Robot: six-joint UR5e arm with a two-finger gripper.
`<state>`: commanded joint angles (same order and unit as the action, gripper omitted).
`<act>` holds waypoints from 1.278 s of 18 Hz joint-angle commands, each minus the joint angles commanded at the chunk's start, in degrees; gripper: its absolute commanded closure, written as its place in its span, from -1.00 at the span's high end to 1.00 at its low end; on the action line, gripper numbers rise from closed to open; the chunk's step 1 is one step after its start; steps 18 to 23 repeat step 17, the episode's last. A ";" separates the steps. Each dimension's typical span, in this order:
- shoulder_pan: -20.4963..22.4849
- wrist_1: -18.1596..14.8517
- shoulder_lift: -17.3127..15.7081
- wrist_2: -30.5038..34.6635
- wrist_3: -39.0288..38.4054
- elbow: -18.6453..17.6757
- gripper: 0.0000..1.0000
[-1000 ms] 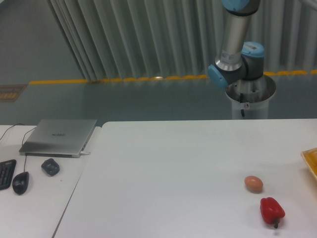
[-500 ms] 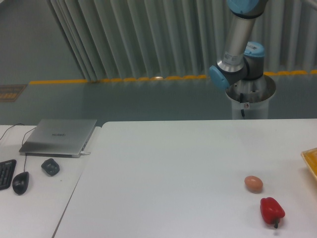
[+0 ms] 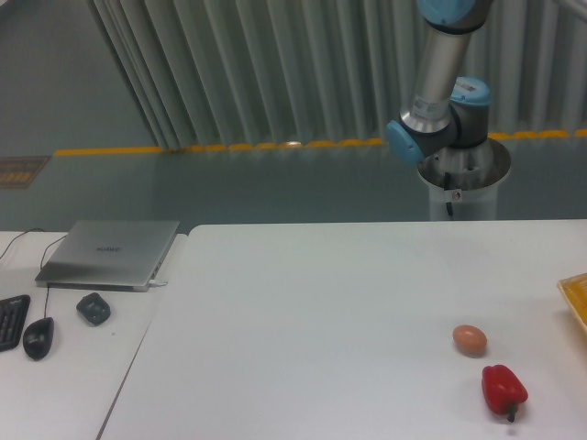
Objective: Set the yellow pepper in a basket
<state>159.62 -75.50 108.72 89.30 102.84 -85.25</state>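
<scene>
The yellow pepper is out of view. Only a yellow-orange corner of a basket (image 3: pixel 576 299) shows at the right edge of the white table (image 3: pixel 321 321). My arm (image 3: pixel 438 92) rises from its base behind the table and leaves the frame at the top. The gripper is out of view, so what it holds is hidden.
A brown egg (image 3: pixel 470 340) and a red bell pepper (image 3: pixel 503 390) lie at the front right of the table. On a side desk to the left are a closed laptop (image 3: pixel 110 253), a dark small object (image 3: pixel 93 308), a mouse (image 3: pixel 38 338) and a keyboard edge (image 3: pixel 9 321).
The arm's upper link has swung slightly to the right at the top of the frame. The egg, red pepper and basket corner have not moved.
</scene>
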 joint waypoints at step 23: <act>-15.04 -0.35 -4.31 0.53 -11.44 -3.34 1.00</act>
